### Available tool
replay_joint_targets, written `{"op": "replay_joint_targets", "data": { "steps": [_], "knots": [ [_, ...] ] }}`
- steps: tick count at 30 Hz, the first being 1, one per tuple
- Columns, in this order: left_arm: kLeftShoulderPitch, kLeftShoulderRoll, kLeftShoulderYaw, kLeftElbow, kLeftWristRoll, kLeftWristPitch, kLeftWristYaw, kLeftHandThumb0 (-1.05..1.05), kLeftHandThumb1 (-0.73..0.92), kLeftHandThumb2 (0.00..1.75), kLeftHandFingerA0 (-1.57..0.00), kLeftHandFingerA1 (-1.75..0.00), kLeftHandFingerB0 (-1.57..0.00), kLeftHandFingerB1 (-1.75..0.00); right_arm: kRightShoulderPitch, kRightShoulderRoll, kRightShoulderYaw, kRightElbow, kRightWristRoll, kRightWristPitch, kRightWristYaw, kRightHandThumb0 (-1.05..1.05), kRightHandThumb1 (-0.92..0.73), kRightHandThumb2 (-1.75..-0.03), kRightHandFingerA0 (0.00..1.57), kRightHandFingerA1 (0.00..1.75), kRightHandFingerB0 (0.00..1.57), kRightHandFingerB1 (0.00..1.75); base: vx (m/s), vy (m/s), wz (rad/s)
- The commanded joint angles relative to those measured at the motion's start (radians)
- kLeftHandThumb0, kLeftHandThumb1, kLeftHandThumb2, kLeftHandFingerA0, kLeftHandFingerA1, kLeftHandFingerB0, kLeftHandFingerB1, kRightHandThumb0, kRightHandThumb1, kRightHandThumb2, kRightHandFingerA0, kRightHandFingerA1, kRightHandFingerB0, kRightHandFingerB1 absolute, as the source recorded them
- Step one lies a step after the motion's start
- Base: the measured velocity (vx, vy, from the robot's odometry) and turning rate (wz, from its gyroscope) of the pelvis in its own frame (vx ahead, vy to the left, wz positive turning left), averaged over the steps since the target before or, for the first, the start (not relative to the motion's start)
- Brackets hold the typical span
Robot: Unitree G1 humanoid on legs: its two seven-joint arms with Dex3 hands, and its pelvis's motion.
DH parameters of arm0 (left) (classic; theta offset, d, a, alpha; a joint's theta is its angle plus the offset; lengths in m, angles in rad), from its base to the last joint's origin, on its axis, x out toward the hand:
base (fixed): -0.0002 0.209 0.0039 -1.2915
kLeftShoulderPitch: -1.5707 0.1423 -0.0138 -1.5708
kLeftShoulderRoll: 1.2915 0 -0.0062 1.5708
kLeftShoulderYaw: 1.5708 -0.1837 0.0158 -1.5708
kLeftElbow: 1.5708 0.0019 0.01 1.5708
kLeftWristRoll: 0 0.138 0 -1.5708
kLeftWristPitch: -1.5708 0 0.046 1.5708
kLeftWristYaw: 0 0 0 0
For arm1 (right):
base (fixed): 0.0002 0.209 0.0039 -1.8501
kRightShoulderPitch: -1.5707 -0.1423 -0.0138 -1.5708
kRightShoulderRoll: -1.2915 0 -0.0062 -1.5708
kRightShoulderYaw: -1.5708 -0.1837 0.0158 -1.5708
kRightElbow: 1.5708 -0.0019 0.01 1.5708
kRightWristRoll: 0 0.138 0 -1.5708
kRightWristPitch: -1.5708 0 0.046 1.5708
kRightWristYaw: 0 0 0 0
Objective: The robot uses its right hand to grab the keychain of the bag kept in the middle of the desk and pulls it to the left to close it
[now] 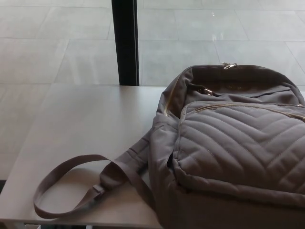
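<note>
Head view: the grey quilted bag [228, 143] lies on the bench [86, 119], filling the right of the frame, top open. A metal keychain [229, 65] sits at its upper edge. Neither hand shows, so I cannot tell their state.

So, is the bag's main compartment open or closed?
Open: the bag gapes at the top, and its dark inside shows between the parted zipper edges.

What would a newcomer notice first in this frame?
The quilted backpack fills the right of the desk, its top compartment gaping open with a gold zipper pull at the far edge. Its strap loops out to the left. No hand shows.
</note>
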Motion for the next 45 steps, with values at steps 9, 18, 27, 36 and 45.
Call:
{"op": "replay_joint_targets", "data": {
  "steps": [9,18,27,36,45],
  "knots": [
    [0.014,0.017,0.005,0.021,-0.033,-0.070,-0.045,-0.56,0.44,0.81,-0.55,-0.61,-0.42,-0.53,-0.112,-0.120,-0.222,-0.122,0.210,0.085,0.147,-0.76,-0.53,-0.90,0.29,0.59,0.00,0.14,0.00,0.000,0.00],
    [0.005,0.015,0.007,0.017,-0.043,-0.069,-0.061,-0.54,0.46,0.82,-0.56,-0.61,-0.41,-0.53,-0.295,-0.146,-0.283,-0.462,0.297,0.220,0.172,-0.79,-0.63,-0.60,0.29,0.47,0.08,0.28,0.00,0.000,0.00],
    [-0.005,0.019,-0.003,0.023,-0.034,-0.067,-0.051,-0.57,0.44,0.83,-0.58,-0.62,-0.45,-0.53,-0.286,-0.124,-0.173,-0.906,0.316,0.325,0.225,-0.65,-0.49,-0.84,0.22,0.50,0.04,0.32,0.00,0.000,0.00],
    [-0.011,0.021,-0.014,0.036,-0.028,-0.066,-0.048,-0.58,0.45,0.83,-0.60,-0.63,-0.46,-0.53,-0.288,-0.138,-0.003,-1.027,0.226,0.381,0.242,-0.62,-0.48,-0.80,0.32,0.54,0.12,0.39,0.00,0.000,0.00],
    [-0.009,0.019,-0.010,0.031,-0.038,-0.068,-0.058,-0.54,0.47,0.83,-0.59,-0.62,-0.46,-0.53,-0.272,-0.208,0.083,-1.000,0.095,0.396,0.225,-0.55,-0.46,-0.79,0.39,0.59,0.15,0.41,0.00,0.000,0.00]
  ]
}}
